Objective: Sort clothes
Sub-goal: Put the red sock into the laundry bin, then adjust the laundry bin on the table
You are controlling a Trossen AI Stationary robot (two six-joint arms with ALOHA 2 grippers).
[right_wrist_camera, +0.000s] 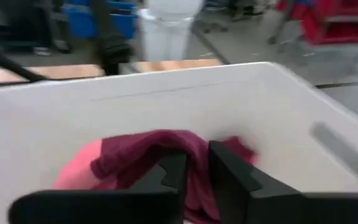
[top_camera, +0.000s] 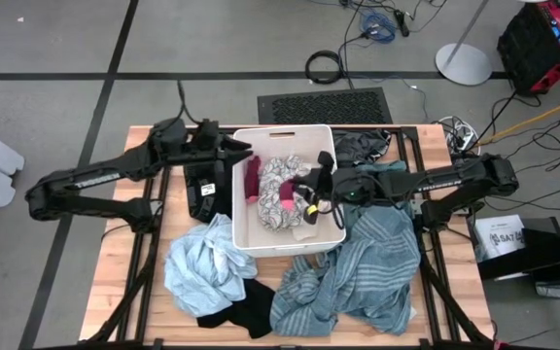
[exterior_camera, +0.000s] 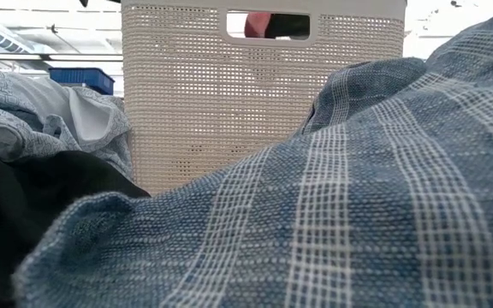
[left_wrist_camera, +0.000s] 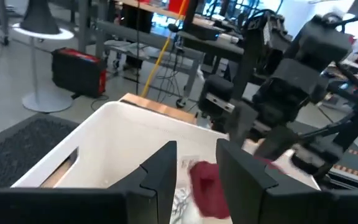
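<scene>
Grey floor [top_camera: 66,39] crossed by dark tape lines lay around the wooden counter [top_camera: 124,262]. Beyond the counter, past the right pincer [top_camera: 311,194], sat a black ribbed mat [top_camera: 324,105], coiled cables [top_camera: 324,66], a round white stand base [top_camera: 463,63] and a red-and-black crate [top_camera: 542,44]; blue bins [exterior_camera: 80,79] stood farther off

White plastic bin [top_camera: 244,234], weave-textured wall, sits on a light wood table [top_camera: 115,282] w/ black frame rails. Inside bin: magenta garment [top_camera: 252,179], white cloth w/ black pattern [top_camera: 282,173], pink-red piece [top_camera: 290,203]. Left of bin: light blue garment [top_camera: 202,267], black garment [top_camera: 241,313] below it. Right of bin: teal-grey garment [top_camera: 363,277] w/ pale stripes & checks. By bin's back right corner: dark grey garment [top_camera: 361,146]. Both arms dark; yellow tag near bin's right rim.
</scene>
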